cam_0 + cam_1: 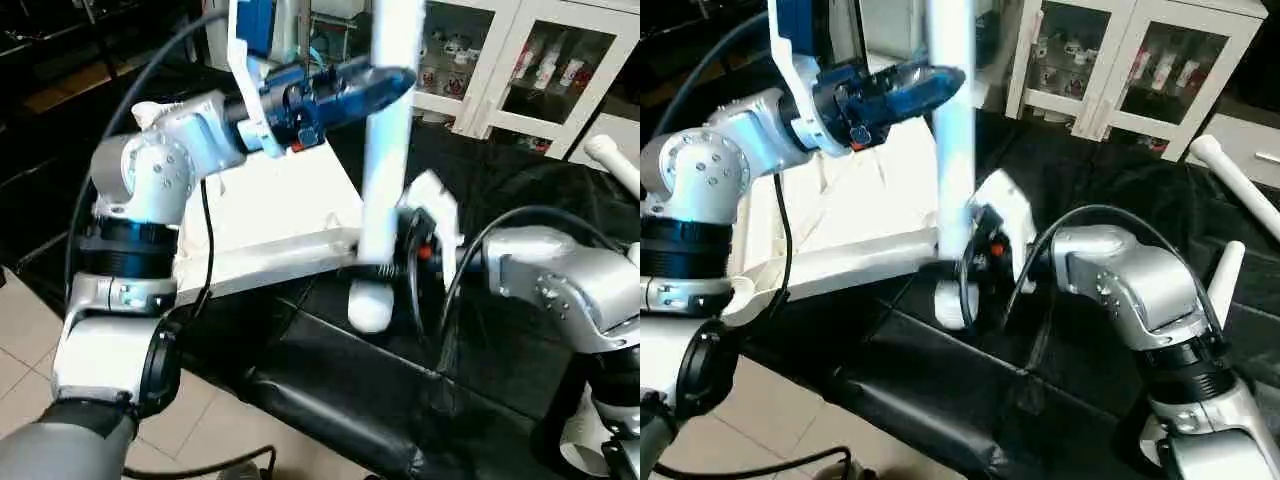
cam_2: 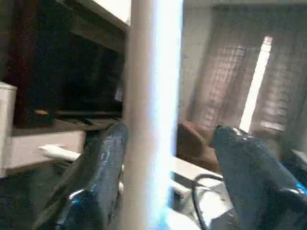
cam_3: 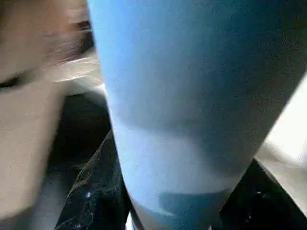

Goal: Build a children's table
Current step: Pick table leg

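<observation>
A white leg [image 1: 390, 130] stands upright in front of me, rising past the top of my head view, its rounded lower end [image 1: 369, 306] hanging in the air in front of the near corner of the tabletop [image 1: 280, 215]. The tabletop lies flat on the black-covered work table [image 1: 340, 390], a white slab with a raised rim along its near edge, and the leg passes in front of it at that corner.

My right gripper [image 1: 980, 262] has the leg low down, just above its lower end. In my right wrist view the leg [image 3: 192, 110] stands between my two black fingers [image 3: 91, 196], one on each side and pressed against it: closed on the tube, holding it.

My left gripper [image 1: 372, 88] is up higher, level with the leg's upper stretch. From my left wrist the leg [image 2: 151, 115] runs between my fingers [image 2: 98, 177], and there is clear space between the tube and the far finger, so these jaws are spread wide around it without gripping. In the head view my near finger crosses in front of the leg.

Off to my right, another white leg [image 1: 1235, 185] lies slanted on the black cover, and a third [image 1: 1225, 280] pokes up just behind my right forearm. Behind the table stands a white cabinet with glass doors [image 1: 540, 70]. Light floor tiles [image 1: 200, 420] show below the table's near edge.
</observation>
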You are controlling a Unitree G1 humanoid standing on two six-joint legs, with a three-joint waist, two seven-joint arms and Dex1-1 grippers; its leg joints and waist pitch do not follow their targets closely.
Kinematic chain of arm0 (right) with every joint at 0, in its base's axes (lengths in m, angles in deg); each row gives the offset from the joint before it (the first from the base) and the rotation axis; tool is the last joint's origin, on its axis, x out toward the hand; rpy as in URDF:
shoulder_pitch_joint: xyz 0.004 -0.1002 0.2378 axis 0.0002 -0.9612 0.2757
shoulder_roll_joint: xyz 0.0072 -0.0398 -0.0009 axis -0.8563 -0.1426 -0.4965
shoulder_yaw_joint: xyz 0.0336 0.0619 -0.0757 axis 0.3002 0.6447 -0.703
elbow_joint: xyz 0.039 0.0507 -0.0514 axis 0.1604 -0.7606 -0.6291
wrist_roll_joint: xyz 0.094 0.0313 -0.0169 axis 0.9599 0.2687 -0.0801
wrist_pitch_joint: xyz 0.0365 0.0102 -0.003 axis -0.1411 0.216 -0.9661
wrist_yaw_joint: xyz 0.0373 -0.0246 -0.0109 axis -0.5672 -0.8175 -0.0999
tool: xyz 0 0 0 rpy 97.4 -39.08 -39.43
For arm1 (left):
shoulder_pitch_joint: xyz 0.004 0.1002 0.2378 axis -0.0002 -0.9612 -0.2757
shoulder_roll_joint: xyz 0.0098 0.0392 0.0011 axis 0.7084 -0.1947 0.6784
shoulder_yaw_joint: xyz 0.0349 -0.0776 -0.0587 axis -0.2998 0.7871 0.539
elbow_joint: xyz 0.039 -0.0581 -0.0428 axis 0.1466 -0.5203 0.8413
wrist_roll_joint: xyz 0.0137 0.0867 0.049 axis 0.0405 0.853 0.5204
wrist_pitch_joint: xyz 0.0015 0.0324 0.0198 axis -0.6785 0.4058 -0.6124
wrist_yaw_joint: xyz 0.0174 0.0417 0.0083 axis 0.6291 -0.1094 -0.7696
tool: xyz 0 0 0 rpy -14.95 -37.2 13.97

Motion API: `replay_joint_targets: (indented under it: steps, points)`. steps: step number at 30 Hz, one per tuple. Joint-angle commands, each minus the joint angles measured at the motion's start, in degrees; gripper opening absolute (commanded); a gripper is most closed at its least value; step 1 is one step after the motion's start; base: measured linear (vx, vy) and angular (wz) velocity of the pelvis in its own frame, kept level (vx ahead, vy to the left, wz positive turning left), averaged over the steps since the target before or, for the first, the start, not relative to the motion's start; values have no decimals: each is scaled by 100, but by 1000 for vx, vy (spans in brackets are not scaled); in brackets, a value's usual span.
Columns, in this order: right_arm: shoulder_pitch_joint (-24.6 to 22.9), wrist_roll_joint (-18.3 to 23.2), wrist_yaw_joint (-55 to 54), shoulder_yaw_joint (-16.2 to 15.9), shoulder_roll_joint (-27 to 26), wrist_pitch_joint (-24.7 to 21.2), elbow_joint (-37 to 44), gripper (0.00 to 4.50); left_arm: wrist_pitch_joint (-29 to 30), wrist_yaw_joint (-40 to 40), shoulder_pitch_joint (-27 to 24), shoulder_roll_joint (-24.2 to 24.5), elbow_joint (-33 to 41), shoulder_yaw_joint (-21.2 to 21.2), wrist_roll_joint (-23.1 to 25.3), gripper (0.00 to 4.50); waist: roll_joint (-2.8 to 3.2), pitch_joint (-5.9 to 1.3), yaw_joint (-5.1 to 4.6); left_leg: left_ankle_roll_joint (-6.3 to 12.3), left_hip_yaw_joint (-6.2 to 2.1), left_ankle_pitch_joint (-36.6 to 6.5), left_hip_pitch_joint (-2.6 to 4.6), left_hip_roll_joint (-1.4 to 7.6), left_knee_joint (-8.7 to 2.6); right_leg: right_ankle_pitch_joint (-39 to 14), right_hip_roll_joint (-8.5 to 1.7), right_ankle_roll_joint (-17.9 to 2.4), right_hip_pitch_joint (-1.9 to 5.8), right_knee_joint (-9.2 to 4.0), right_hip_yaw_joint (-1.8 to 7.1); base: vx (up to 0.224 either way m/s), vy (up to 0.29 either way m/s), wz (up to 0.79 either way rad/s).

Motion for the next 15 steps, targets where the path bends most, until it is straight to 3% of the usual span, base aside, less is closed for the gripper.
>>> replay_joint_targets:
  steps: [1,3,4,5,6,8,12,13,14,15]
  points:
    - [7,-440,-711,398,3,383,-289,186,-327,-251,-65,92,-153,193,250,354,58,-466,-6,-308,-124,-763,87,218,-405,-929,-337,-1301,314,-414,229,0,0,0]
    - [-22,-603,-1031,540,-13,547,-340,186,-579,-410,-155,144,-236,169,496,356,56,-469,-18,-312,-131,-761,82,210,-410,-888,-326,-1241,328,-416,228,0,0,0]
    - [-54,-626,-1347,822,-101,678,-281,186,-949,-785,-306,254,-445,-92,1067,356,39,-476,-23,-262,-133,-705,70,213,-415,-733,-315,-1185,354,-395,234,0,0,0]
    - [-134,-636,-1657,1134,-194,780,-73,186,-1460,-1254,-600,396,-736,-655,1927,356,37,-475,-27,-223,-136,-700,73,225,-420,-738,-309,-1035,339,-394,241,0,0,0]
    - [-255,-644,-1726,1263,-222,856,210,186,-1759,-1547,-897,469,-992,-1200,2555,356,-9,-479,-41,-184,-134,-667,68,216,-419,-737,-298,-958,350,-401,238,0,0,0]
    - [-372,-736,-1782,1221,-207,812,425,186,-1915,-1658,-1110,350,-1180,-1405,2741,356,20,-506,-12,-74,-130,-446,68,215,-419,-649,-312,-806,356,-373,250,0,0,0]
    - [-596,-696,-1888,1226,-256,624,813,186,-2392,-2178,-1260,-24,-1749,-1533,3073,356,45,-541,-11,39,-128,-253,57,230,-389,-58,-318,-1164,350,-331,242,0,0,0]
    - [-644,-666,-1943,1258,-291,550,876,186,-2568,-2318,-1290,-119,-1942,-1567,3180,356,84,-525,-16,104,-128,-344,50,226,-391,-65,-314,-1228,338,-351,242,0,0,0]
    - [-666,-650,-1982,1280,-314,498,899,186,-2675,-2391,-1307,-173,-2056,-1584,3238,356,38,-514,-30,107,-125,-488,47,218,-401,-228,-323,-1242,356,-379,240,0,0,0]
    - [-857,-919,-2305,1187,-379,498,1072,186,-2771,-3070,-1314,-271,-2297,-1624,3571,356,293,-524,-19,30,-156,-566,66,220,-389,-302,-343,-1263,339,-350,239,0,0,0]
